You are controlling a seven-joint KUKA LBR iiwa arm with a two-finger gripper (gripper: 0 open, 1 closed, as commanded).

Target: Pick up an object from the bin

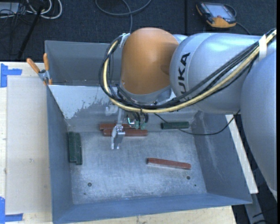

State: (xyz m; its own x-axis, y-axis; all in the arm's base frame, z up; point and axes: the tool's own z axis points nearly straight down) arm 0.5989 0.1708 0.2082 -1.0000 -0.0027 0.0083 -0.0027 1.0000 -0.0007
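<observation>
My gripper [116, 138] hangs low over the middle of the bin, under the orange wrist cover. Its tip sits right at a reddish-brown flat bar [133, 132] that lies crosswise on the bin floor, partly hidden behind the gripper. Whether the tip touches the bar I cannot tell. A dark green bar [175, 125] lies just to the right of it, near the back wall.
A second reddish-brown bar [168, 164] lies on the floor toward the front right. A dark green block [74, 148] lies lengthwise by the left wall. The arm and its cables cover the bin's back right part.
</observation>
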